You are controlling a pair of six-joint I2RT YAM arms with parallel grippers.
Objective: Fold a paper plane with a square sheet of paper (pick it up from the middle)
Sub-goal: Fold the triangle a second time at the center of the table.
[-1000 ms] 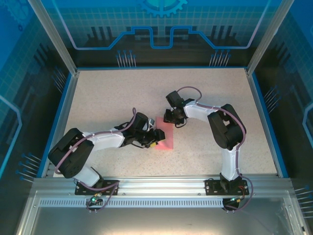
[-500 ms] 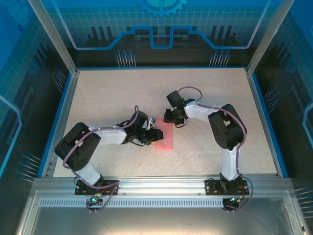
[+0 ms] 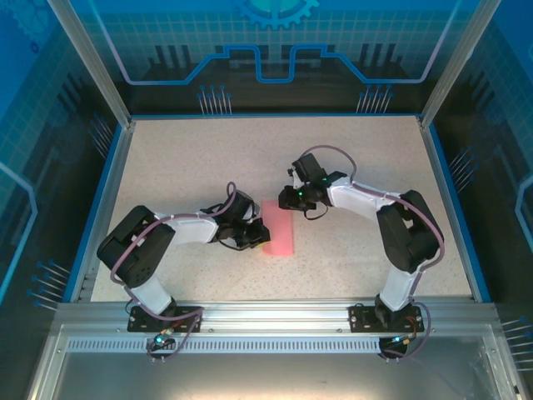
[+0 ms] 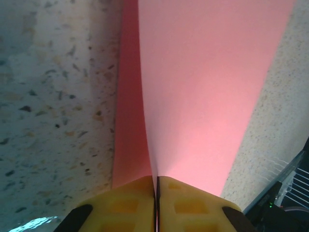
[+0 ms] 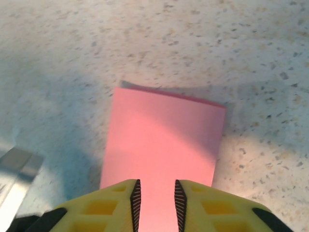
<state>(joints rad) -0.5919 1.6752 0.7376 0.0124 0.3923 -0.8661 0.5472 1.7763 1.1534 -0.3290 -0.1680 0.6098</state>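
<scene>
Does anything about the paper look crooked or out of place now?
The paper lies folded in two, but its layers seem misaligned: in the right wrist view a thin darker strip of the lower layer peeks past the far edge. The left tool, shut on the upper layer, lifts it.

The square sheet of paper is lying folded on the table — a narrow pink rectangle. Its top layer is arching up at one edge.
</scene>
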